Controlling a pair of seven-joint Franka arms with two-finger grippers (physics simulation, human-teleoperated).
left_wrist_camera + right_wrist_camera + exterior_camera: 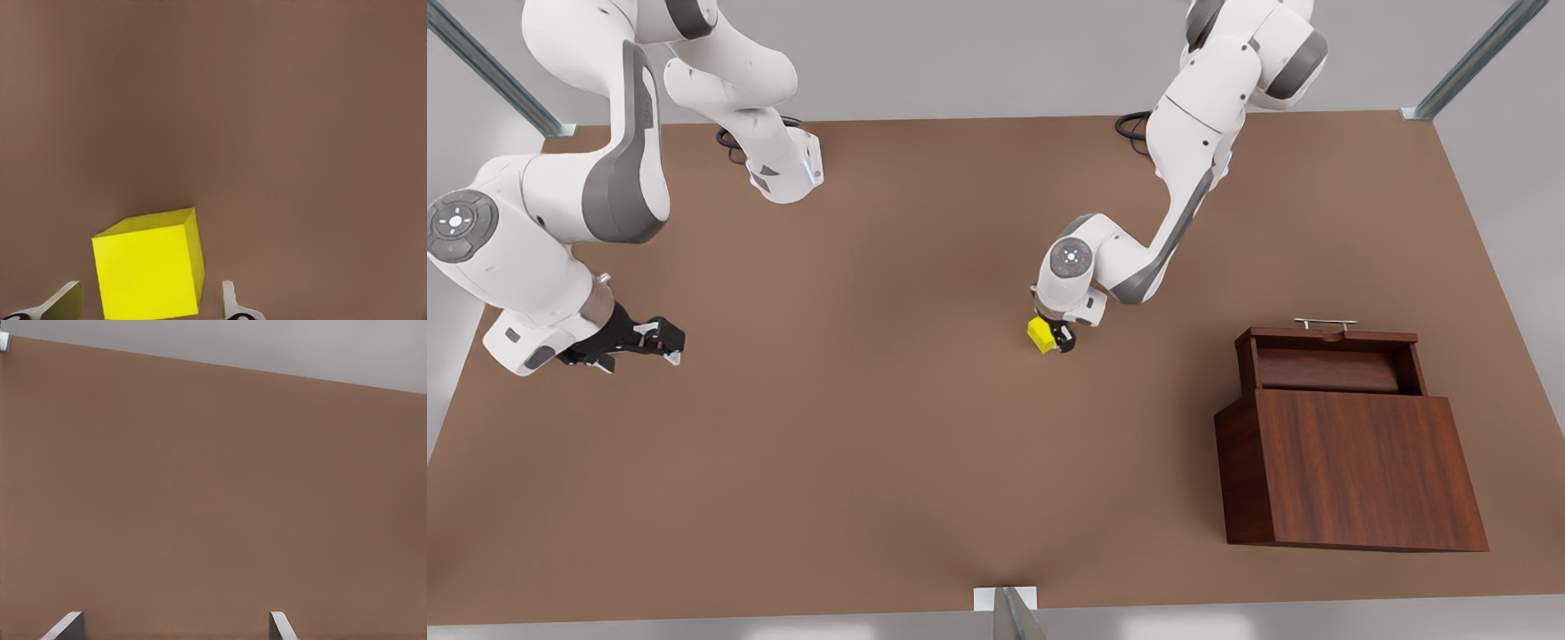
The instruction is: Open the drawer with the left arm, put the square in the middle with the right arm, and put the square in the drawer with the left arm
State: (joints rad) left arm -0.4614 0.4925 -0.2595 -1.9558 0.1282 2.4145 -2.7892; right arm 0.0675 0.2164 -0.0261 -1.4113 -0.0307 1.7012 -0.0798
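Centrally, left gripper [1056, 339] low over the middle [889, 427], fingers [228, 301] spread to either side of the square [1040, 334] with a gap showing on each side, so open around it rather than clamped; square [148, 270] tilted, whether touching the tabletop not clear. Off at four o'clock from that gripper, well apart: cabinet [1352, 467] with the drawer [1334, 360] pulled out, silver handle [1325, 324] at its far edge, tray bare inside. Far out at nine o'clock, right gripper [660, 341] waiting high above the table, fingers [67, 625] apart, nothing between them.
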